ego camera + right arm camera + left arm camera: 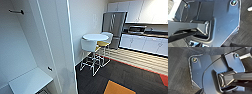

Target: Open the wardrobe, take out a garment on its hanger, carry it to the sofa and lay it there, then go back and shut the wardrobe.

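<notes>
Dark carpet (130, 80) right of open white wardrobe (37, 45).

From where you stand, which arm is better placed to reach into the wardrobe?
Left, probably. The open wardrobe, with its rail and shelf, lies on the robot's left side; the round table sits off to the right. Both wrist cameras look down at carpet, so this is only a judgement.

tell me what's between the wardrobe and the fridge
In the head view, a small round white table with tall white chairs stands between the wardrobe and the fridge.
</notes>
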Controlling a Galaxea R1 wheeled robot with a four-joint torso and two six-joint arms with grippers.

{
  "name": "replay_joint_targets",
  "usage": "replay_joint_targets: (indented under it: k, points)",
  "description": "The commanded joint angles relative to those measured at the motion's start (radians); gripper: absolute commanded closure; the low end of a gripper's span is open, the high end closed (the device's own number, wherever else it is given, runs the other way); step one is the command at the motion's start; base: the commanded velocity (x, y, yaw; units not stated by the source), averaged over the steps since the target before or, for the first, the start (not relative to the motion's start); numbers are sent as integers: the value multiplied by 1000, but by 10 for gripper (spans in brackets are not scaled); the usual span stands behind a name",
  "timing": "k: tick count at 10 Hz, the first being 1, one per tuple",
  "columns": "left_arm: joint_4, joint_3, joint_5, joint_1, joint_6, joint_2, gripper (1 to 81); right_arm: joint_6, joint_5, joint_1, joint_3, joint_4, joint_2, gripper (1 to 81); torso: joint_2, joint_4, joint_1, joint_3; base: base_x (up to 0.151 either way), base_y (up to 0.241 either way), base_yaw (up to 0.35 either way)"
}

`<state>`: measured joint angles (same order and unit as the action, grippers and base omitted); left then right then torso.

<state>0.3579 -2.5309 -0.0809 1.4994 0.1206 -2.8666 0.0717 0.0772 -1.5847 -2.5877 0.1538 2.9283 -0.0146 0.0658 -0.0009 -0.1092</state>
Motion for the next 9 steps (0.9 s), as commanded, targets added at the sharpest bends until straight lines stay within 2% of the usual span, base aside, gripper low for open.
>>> replay_joint_targets:
  k: [1, 9]
  points:
    - [-13, -12, 49, -32, 1, -5, 10, -1, -36, 34, 6, 7, 1, 10, 0, 0, 1, 0, 0, 0, 305]
    - [-25, -48, 52, -31, 1, -34, 10, -7, -36, 31, 11, 7, 19, 10, 0, 0, 1, 0, 0, 0, 305]
